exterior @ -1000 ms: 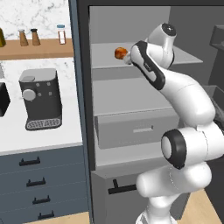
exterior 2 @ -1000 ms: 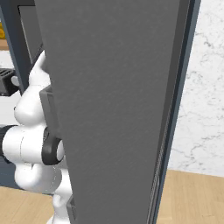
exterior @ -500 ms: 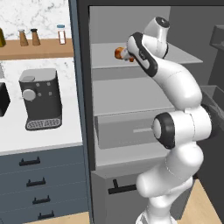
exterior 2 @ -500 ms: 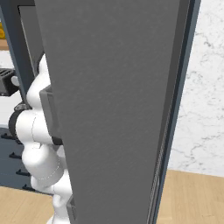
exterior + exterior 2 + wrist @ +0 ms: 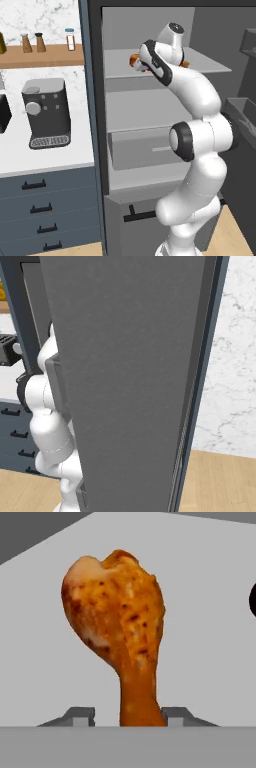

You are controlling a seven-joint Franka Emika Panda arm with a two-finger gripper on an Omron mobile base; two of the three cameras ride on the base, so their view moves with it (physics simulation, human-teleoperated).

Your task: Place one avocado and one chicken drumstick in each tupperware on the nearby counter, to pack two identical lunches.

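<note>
A browned chicken drumstick [image 5: 120, 627] lies on the grey upper shelf [image 5: 212, 64] of the open fridge, its thick end away from the hand. My gripper [image 5: 127, 714] has its two dark fingertips [image 5: 80, 714] close at both sides of the thin bone end. From the left base view the arm reaches up to that shelf, and the chicken drumstick [image 5: 134, 61] shows as an orange bit just left of the hand. A second orange bit [image 5: 184, 64] peeks out to the right of the wrist. A dark rounded thing, likely an avocado, shows at the right edge of the hand view; the tupperware is out of view. The white counter [image 5: 30, 160] lies to the left.
A black coffee machine [image 5: 46, 112] stands on the counter, under a wooden wall shelf [image 5: 35, 54] with small bottles. The fridge's open grey door [image 5: 125, 381] stands close on the right. Below the upper shelf are a lower shelf and a drawer [image 5: 142, 150].
The arm has reached further left along the upper shelf, its elbow swung higher and to the left. The jaws now stand open at both sides of the drumstick's thin end.
</note>
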